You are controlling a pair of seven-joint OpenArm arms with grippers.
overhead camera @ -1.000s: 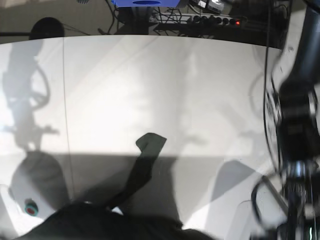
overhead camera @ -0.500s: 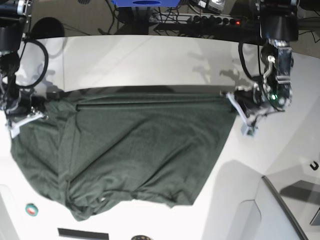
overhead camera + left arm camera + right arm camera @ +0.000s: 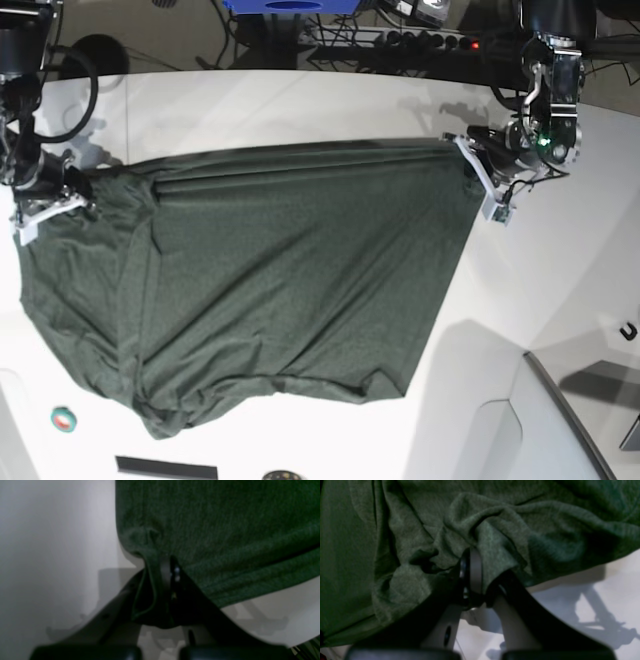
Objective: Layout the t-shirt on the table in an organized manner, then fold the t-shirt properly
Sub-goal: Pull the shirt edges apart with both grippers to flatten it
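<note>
At the left edge of the base view, the right gripper [image 3: 45, 205] has its dark fingers [image 3: 475, 567] pressed together on a bunched fold of the t-shirt [image 3: 270, 280]. In the right wrist view the soft, heathered knit gathers into thick, rounded wrinkles just above and to either side of those fingers, and a flap of cloth drapes over the dark finger on the right. Below the fingers lies the glossy white table [image 3: 595, 610], carrying sharp grey shadows.

From that pinch the dark green fabric runs as a taut upper edge across the base view, with long, shallow creases just beneath it. The body of the shirt spreads over the table [image 3: 300, 100] as a broad, roughly four-sided sheet, mostly smooth in the middle. Its left part folds under in a vertical ridge, and its lower edge is lumpy and rolled. A small round teal and red object [image 3: 63, 419] sits on the table beyond the shirt's lower left corner.

At the right end of the taut edge, the left gripper [image 3: 480, 180] is clamped on the shirt's corner. In the left wrist view its dark fingers [image 3: 165, 580] meet around a narrow tuck of hem, with fine ribbed knit fanning out above and to the right, and bare white tabletop to the left.
</note>
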